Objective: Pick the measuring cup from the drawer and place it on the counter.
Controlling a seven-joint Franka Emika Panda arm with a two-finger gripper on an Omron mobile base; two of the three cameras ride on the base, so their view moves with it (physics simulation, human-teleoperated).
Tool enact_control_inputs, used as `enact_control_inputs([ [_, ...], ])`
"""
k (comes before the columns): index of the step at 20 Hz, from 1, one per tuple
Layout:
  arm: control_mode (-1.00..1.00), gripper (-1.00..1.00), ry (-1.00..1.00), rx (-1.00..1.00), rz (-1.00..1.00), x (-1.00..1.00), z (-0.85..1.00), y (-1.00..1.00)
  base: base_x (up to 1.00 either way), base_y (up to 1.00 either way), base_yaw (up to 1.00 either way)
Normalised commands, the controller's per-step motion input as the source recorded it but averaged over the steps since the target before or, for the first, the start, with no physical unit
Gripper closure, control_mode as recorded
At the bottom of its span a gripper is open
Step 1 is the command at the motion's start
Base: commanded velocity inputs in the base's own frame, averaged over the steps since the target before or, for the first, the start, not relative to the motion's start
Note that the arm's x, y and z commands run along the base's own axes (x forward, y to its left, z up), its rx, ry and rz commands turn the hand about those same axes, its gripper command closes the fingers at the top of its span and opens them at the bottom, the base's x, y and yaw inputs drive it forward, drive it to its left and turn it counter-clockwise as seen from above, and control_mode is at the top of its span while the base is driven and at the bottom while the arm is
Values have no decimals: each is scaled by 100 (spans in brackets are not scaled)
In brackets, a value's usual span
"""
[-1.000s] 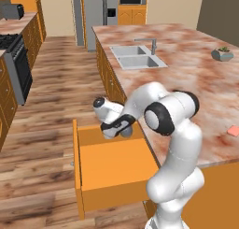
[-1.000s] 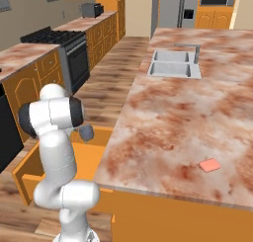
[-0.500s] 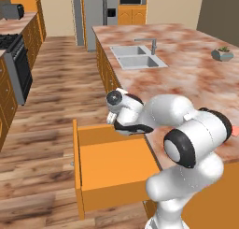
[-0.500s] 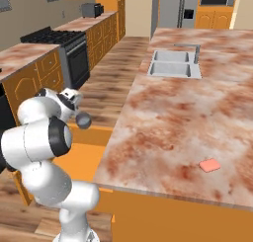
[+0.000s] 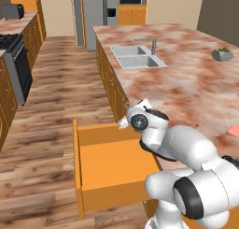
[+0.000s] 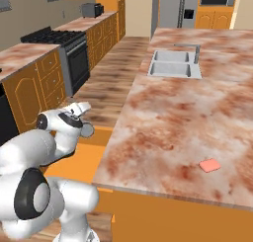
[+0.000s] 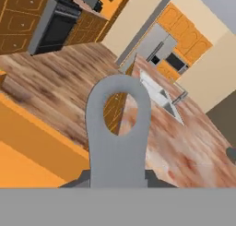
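Two fingers are taken to be closed on the measuring cup (image 7: 119, 137), though the fingers themselves are hidden behind it in the hand view; only its flat grey handle with an oval hole is seen there, rising from the bottom edge. In the right base view the measuring cup (image 6: 87, 131) is seen as a small dull-grey round body held at the gripper (image 6: 84, 125), raised above the open drawer (image 6: 81, 159) and just beside the near edge of the tabletop (image 6: 163, 132). In the left base view the gripper (image 5: 125, 121) is located at the inner right corner of the drawer (image 5: 109, 165), close to the tabletop (image 5: 186, 83) edge; the cup cannot be made out from that side.

The drawer is pulled fully out, its orange interior exposed, with a small metal handle on the front panel. On the marbled tabletop a grey double sink (image 5: 135, 56) with a faucet is set, a flat pink block (image 6: 210, 165) lies well apart from the gripper towards the near right, and a grey-blue bowl with a green plant (image 5: 222, 54) stands at the far right. Across the wooden floor (image 5: 51, 102) a black stove (image 6: 69, 58) is noted among orange cabinets.
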Motion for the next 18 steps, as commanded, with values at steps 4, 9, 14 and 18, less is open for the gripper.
enact_control_inputs([
  [4,-100,100,65,20,-27,-45,100,-100,0,0,0],
  [9,-100,100,71,5,-29,-6,100,-89,0,0,0],
  [14,-100,100,82,0,-29,14,70,-91,0,0,0],
  [18,-100,100,50,0,-19,29,-73,-87,0,0,0],
])
